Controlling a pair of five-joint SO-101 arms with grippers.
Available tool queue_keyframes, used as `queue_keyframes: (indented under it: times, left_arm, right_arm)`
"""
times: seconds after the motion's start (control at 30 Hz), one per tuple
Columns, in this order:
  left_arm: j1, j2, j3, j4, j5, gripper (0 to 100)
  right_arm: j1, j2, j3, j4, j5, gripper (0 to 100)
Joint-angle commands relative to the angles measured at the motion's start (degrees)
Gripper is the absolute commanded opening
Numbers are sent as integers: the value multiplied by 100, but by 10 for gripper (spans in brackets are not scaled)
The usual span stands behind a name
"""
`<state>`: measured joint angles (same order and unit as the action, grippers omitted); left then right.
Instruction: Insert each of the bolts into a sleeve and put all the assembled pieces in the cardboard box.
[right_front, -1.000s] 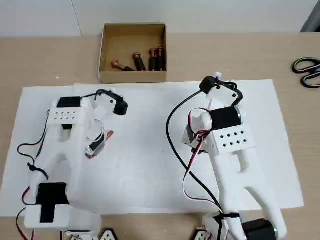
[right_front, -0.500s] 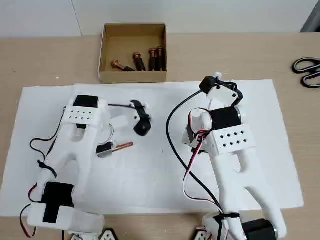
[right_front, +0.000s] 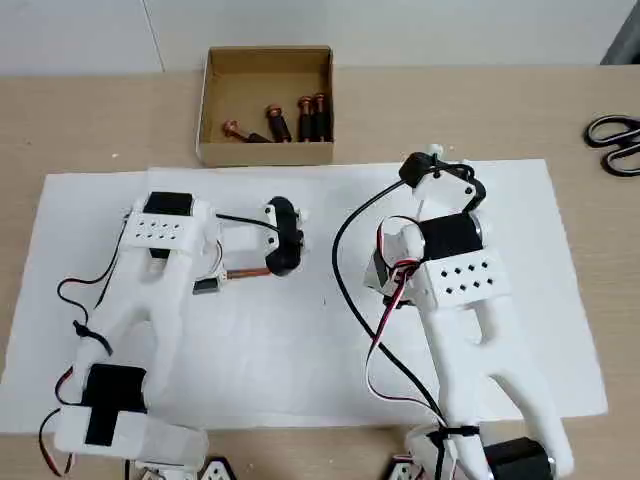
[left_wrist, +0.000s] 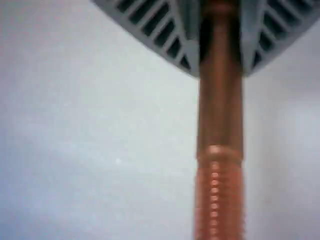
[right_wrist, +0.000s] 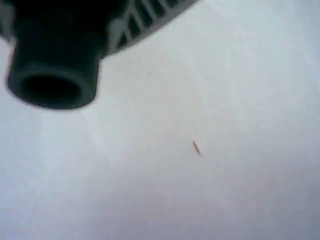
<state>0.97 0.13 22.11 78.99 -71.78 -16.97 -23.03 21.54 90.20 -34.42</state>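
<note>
**Left pincer** (left_wrist: 220, 27): closed on a copper bolt (left_wrist: 220, 150). It clamps the plain shank, and the threaded end projects free beyond the fingers. From above, the bolt (right_front: 247, 272) lies roughly level over the white sheet (right_front: 300, 350), with its free end directed toward the other arm.

**Right pincer** (right_wrist: 100, 22): holding a black sleeve (right_wrist: 52, 75) clear of the sheet. The open bore faces outward and a shadow falls beneath it. From above, this arm stands over the right half of the sheet, apart from the bolt tip.

**Cardboard box** (right_front: 265, 154): on the counter (right_front: 80, 120) just beyond the sheet's far edge. It contains several assembled pieces (right_front: 290, 122).

**Scissors** (right_front: 614, 140): at the counter's far right, well apart from the work.

**Step in hand**, as judged: mating the present bolt with the present sleeve, since both parts are gripped but not yet joined.

**Next move**, as judged: bring the threaded end to the bore and align the two axes closely before pushing in, since a tilted bolt would catch on the sleeve's rim. One pincer then lets go so the other can carry the piece to the box.
</note>
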Motion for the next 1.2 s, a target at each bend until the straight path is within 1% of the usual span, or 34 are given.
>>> queue_keyframes:
  times: [0.0,0.27,0.47,0.57,0.63,0.67,0.8,0.93,1.03,1.17]
  left_arm:
    - [-26,-26,-13,-141,-88,63]
    - [-26,-70,-40,-501,-105,80]
    - [18,-79,-286,-475,-44,80]
    - [18,-79,-690,-466,563,80]
    - [18,-79,-998,-501,1222,77]
    - [18,-79,-1191,-484,1688,77]
    - [18,-88,-2053,-360,3895,77]
    - [18,-88,-2756,325,5688,76]
    - [132,-88,-2818,862,7218,70]
    - [273,-53,-2800,1574,9398,24]
  right_arm:
    - [66,-154,-35,-92,35,4]
    - [66,-145,-26,-92,9,4]
    - [66,-145,-18,-92,0,4]
    - [66,-145,-18,-92,0,4]
    - [66,-145,-18,-92,0,4]
    - [66,-145,-18,-92,0,4]
    - [66,-145,-18,-92,0,4]
    - [66,-145,-18,-163,0,4]
    - [57,-145,-26,-180,0,4]
    - [57,-145,-26,-215,0,4]
